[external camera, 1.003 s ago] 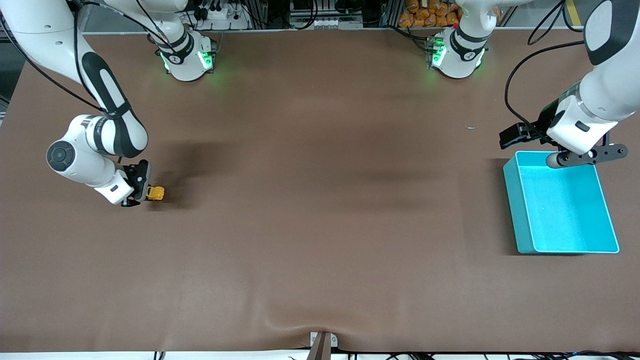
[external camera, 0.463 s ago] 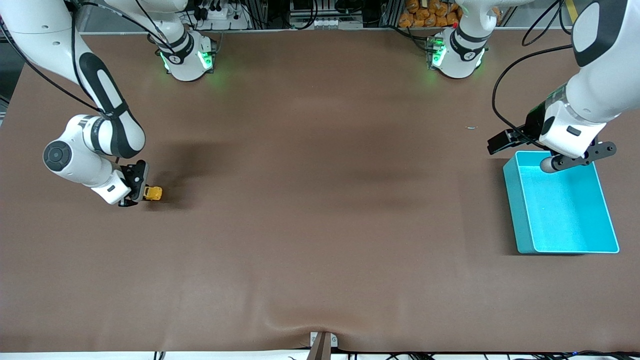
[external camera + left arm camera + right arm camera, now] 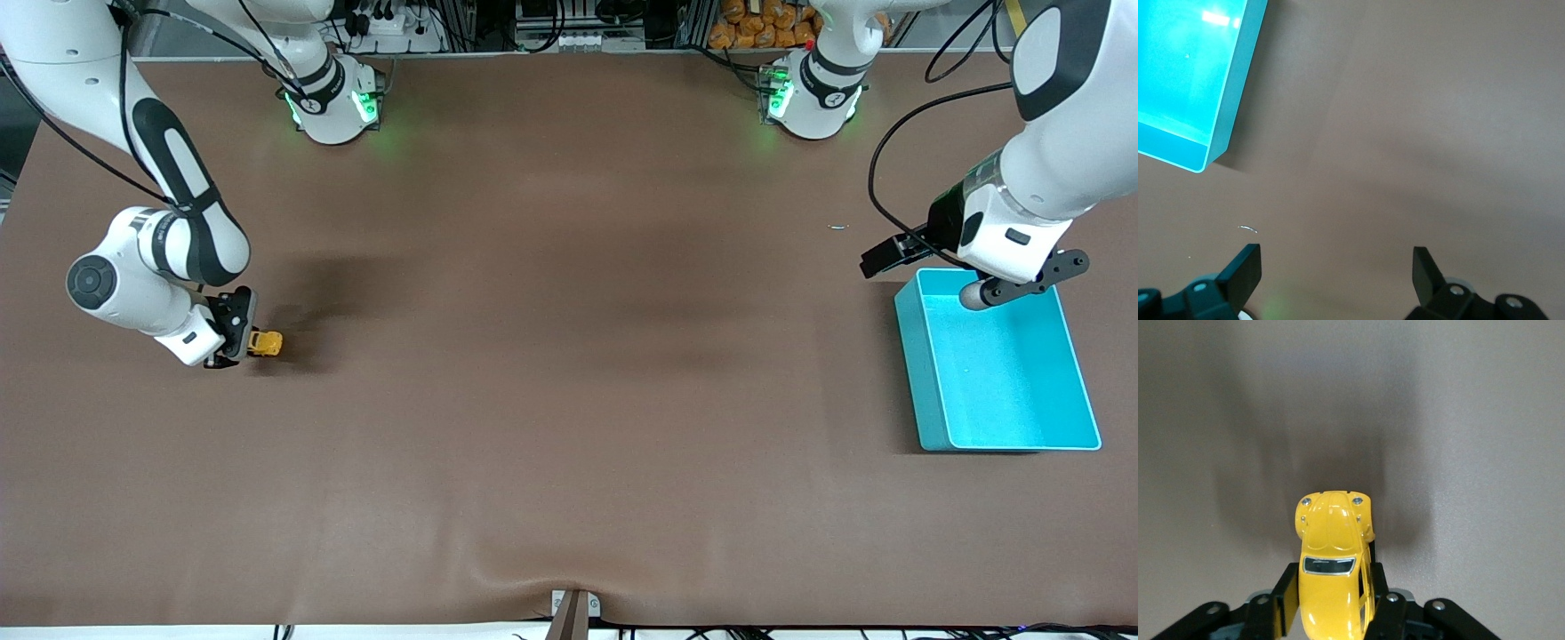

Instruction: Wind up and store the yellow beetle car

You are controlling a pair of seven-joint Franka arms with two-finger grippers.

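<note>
Front view showed the right gripper [image 3: 238, 342] low at the table [image 3: 569, 356], toward the right arm's end of it, with its jaws closed on the yellow beetle car [image 3: 264, 342]. The car sat on the table surface, and its free end pointed toward the middle of the table. Right wrist view gave the same grip from close: the yellow beetle car [image 3: 1333, 577] stood between the two black fingers [image 3: 1386, 613], which pressed on both of its sides, while its rounded hood with two small lamps stuck out past the fingertips.

At the left arm's end of the table the turquoise bin [image 3: 925, 391] stood with nothing visible inside. The left gripper [image 3: 876, 260] hung just beside the bin's corner that is farther from the front camera, over bare table. In the left wrist view the jaws of the left gripper [image 3: 1337, 270] were wide open and held nothing, and a corner of the turquoise bin [image 3: 1231, 87] was visible.
</note>
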